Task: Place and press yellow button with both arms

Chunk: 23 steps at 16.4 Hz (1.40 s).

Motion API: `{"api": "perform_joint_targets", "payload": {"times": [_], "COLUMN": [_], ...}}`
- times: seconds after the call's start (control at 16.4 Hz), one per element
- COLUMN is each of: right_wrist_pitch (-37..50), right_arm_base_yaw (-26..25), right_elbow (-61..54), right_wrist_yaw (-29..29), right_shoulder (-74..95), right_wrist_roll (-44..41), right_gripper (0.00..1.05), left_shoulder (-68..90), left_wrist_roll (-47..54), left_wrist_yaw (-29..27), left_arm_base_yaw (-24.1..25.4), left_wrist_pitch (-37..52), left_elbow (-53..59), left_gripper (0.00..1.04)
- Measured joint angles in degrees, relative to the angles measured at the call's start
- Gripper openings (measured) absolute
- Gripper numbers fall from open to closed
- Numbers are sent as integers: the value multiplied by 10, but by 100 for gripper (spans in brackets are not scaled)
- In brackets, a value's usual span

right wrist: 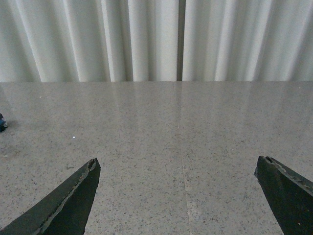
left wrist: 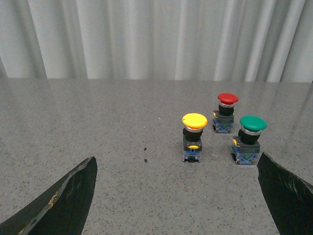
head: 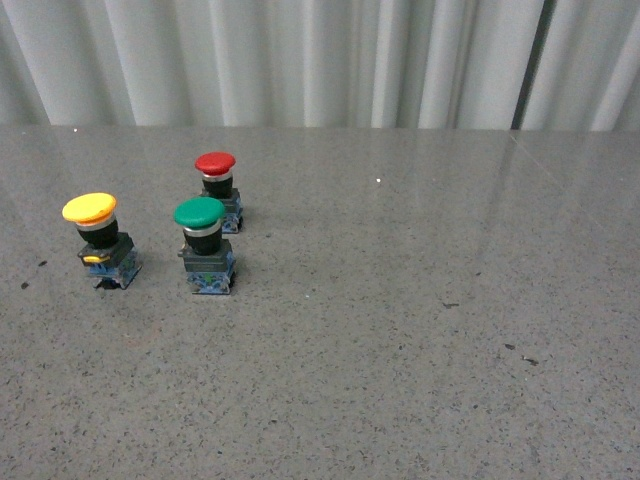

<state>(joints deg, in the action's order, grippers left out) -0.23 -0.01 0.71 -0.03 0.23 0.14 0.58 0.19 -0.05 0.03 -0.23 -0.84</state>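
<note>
Standing upright on the grey speckled stone desk [head: 400,350], the small push button with a yellow mushroom cap, black neck and blue-grey block base [head: 100,240] has its long axis vertical, cap up and base down. It sits toward the desk's left edge, well short of the far edge, where a white pleated curtain [head: 300,60] hangs. A like button with a green cap [head: 205,245] stands near it on the side away from the left edge. A red-capped one [head: 218,190] stands just beyond the green, closer to the far edge.

The front view shows no arm. The left wrist view shows the left claw [left wrist: 176,159] spread wide and holding nothing, with all three buttons apart from its dark fingers [left wrist: 68,200]. There the yellow mark on the neck faces the camera, while in the front view it shows at the neck's side. The right wrist view shows the right claw [right wrist: 177,160] equally wide and empty over bare desk.
</note>
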Motion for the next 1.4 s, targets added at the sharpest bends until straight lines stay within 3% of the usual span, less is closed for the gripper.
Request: {"api": "perform_joint_targets", "payload": {"times": [1.1,1.16,1.22,1.28,1.4], "right_wrist_pitch": [0,0,0,1,0], "right_arm_base_yaw": [0,0,0,0,0], "right_elbow": [0,0,0,0,0], "right_wrist_yaw": [0,0,0,0,0], "right_shoulder": [0,0,0,0,0], "right_wrist_roll": [0,0,0,0,0], "right_gripper": [98,98,98,98,98], "left_shoulder": [0,34,116,188,322], "left_wrist_roll": [0,3,10,22,47], "left_wrist_yaw": [-2,-75,-127,-134,-99], "left_arm_base_yaw": [0,-32,-40,-17,16], "left_wrist_pitch": [-2,-65,-47,9,116], "left_elbow": [0,-23,-49,-79,-153], "left_gripper": [98,98,98,98,98]}}
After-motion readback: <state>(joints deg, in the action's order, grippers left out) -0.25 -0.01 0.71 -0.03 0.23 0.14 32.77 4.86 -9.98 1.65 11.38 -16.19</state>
